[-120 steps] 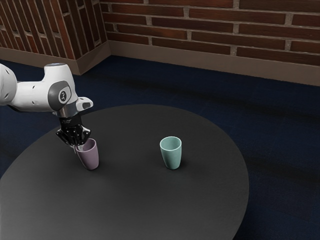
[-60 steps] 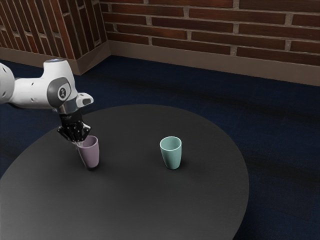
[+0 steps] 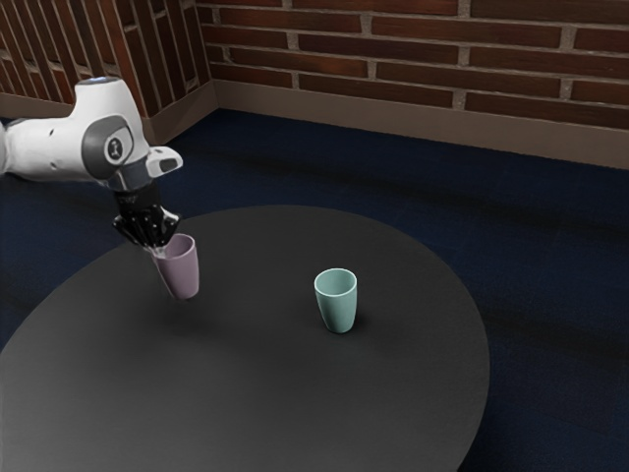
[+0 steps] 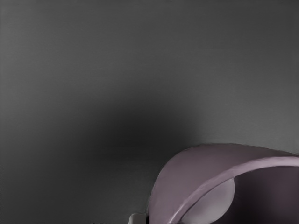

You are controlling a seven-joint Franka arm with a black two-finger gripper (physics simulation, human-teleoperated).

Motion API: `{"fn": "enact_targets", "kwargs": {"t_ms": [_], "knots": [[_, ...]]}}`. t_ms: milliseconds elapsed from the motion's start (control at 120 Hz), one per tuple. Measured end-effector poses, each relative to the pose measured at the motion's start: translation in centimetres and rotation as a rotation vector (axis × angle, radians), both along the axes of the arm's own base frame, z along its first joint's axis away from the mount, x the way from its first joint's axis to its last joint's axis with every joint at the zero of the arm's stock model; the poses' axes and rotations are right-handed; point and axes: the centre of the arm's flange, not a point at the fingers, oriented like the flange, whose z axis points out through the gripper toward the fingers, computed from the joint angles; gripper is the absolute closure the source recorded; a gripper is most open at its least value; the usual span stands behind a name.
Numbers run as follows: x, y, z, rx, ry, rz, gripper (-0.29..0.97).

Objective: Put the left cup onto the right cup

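Note:
A mauve cup hangs a little above the round dark table, tilted slightly, toward the exterior view's left. My gripper is shut on its rim from above. A teal cup stands upright on the table to the exterior view's right of it, well apart. In the wrist view the mauve cup's rim and wall curve close under my hand, over its dark shadow on the table.
The table's rim curves round at the exterior view's right, above a dark blue floor. Brick walls stand far behind.
My gripper has risen and carried the mauve cup up off the table; one second ago the cup rested on the surface. The teal cup has stayed put.

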Motion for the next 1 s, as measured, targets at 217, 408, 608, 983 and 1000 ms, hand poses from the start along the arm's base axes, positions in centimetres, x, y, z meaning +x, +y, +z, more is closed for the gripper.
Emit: {"fn": "enact_targets", "kwargs": {"t_ms": [217, 408, 608, 983, 1000], "knots": [[1.0, -1.7, 2.7, -0.001, -0.004, -0.037, 0.79], [1.5, -4.2, 4.2, -0.004, -0.004, -0.083, 0.79], [1.4, -6.9, 5.6, -0.004, -0.004, -0.129, 0.79], [1.4, -11.8, 7.0, -0.003, -0.005, -0.214, 0.79], [1.4, -12.0, 7.1, -0.003, -0.006, -0.218, 0.79]]}}
